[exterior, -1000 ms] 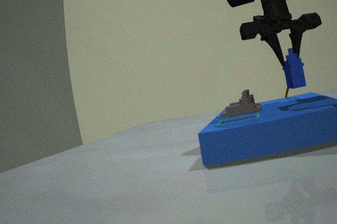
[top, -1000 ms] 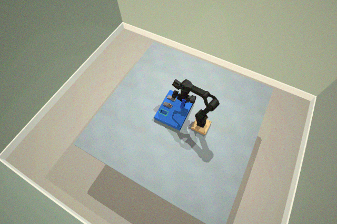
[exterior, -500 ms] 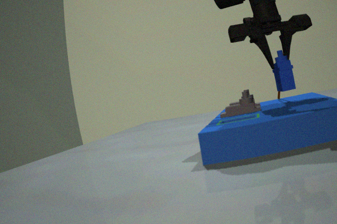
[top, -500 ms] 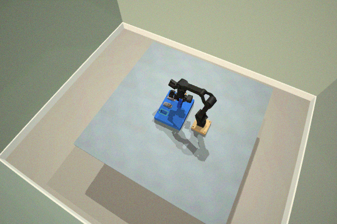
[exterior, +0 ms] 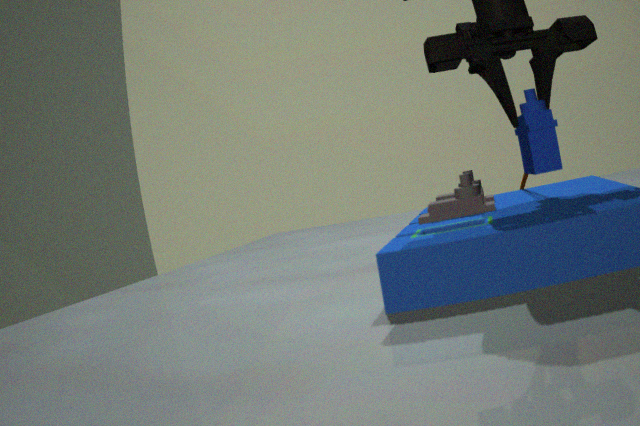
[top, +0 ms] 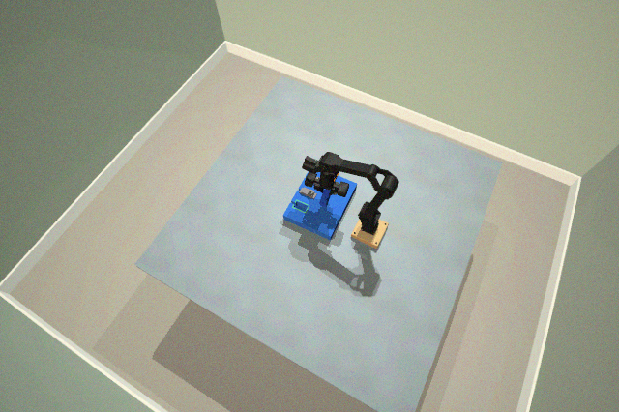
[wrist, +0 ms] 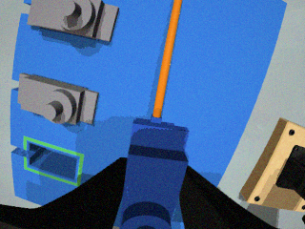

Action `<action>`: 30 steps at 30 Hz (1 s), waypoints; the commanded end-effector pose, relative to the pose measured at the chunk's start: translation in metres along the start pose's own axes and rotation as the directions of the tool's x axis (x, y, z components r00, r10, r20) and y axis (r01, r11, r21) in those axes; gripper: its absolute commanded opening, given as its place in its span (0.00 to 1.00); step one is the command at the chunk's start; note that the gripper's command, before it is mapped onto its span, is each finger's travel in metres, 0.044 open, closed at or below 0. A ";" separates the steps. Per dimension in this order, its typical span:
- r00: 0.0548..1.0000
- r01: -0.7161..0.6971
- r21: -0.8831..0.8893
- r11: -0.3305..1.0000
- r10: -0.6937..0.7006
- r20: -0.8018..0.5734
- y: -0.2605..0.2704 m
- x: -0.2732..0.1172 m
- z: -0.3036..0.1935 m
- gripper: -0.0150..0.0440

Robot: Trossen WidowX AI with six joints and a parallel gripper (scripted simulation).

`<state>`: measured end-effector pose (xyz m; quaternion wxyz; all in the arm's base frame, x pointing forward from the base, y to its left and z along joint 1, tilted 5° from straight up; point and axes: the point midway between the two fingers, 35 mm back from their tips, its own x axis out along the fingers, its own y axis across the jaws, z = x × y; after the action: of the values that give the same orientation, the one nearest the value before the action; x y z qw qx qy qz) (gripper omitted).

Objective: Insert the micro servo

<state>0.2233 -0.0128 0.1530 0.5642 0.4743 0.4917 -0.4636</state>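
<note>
The blue micro servo (top: 325, 196) (exterior: 539, 144) (wrist: 156, 176) is held above the deck, its output shaft up and slightly tilted in the exterior view. My gripper (exterior: 532, 115) (wrist: 154, 168) is shut on it. Its orange cable (wrist: 167, 62) runs away from one end of the servo, toward the top of the wrist view. The blue deck (top: 308, 229) (exterior: 506, 271) (wrist: 129, 62) carries the empty pocket (top: 300, 206) (wrist: 54, 162), outlined in green, left of the servo in the wrist view. The pocket's side notch (wrist: 19, 152) is at its left end.
Two grey servos sit in the deck beside the pocket; the nearer one (top: 307, 192) (exterior: 460, 204) (wrist: 57, 100) is next to it, the other (wrist: 71, 19) beyond. The arm's tan base plate (top: 369, 236) (wrist: 267, 167) stands right of the deck. The arm's shadow falls mostly on the mat beside the deck.
</note>
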 end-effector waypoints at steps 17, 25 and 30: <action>1.000 -0.001 0.005 1.000 0.001 -0.005 0.007 -0.001 -0.072 0.25; 1.000 -0.001 -0.112 0.994 0.001 -0.005 0.008 -0.001 -0.075 0.25; 1.000 -0.002 -0.282 0.959 0.001 -0.005 0.008 -0.001 -0.075 0.25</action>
<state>0.2203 0.0621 0.1473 0.6057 0.4144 0.5402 -0.4117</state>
